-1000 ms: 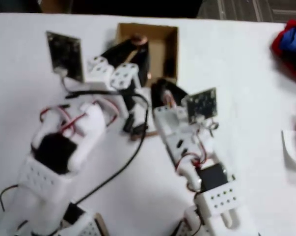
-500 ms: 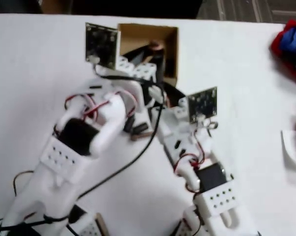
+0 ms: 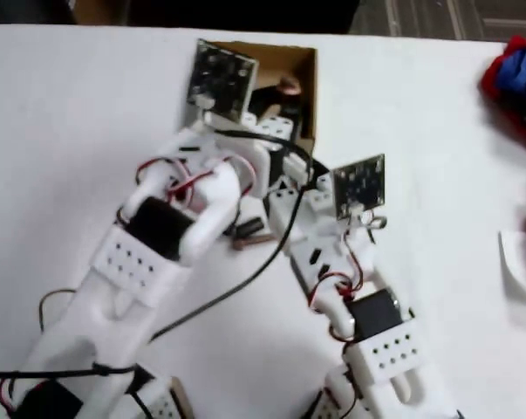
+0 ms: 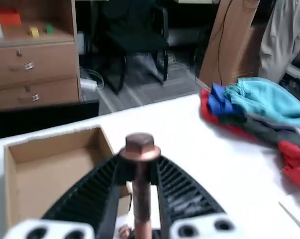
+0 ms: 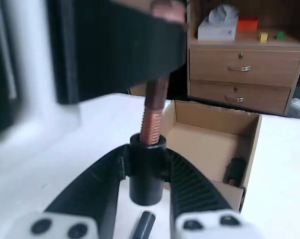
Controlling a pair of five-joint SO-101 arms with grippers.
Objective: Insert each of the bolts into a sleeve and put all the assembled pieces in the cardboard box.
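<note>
Copper bolt (image 4: 140, 145), clamped by left claw (image 4: 140, 167), stands in right claw (image 5: 146, 162)'s sleeve (image 5: 146, 186).

Copper bolt (image 4: 140, 181), black sleeve (image 5: 146, 172), seemingly brown box (image 4: 55, 172).

You have the copper bolt (image 5: 152, 119) upright, threaded tip in the black sleeve (image 5: 146, 174); the cardboard box (image 3: 308, 78) sits open at the table's twelve o'clock.

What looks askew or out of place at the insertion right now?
Nothing stands out. The left gripper holds the bolt upright, its threaded end entering the sleeve in the right gripper, roughly in line. A spare sleeve lies on the table close by, and one dark piece lies in the cardboard box.
</note>
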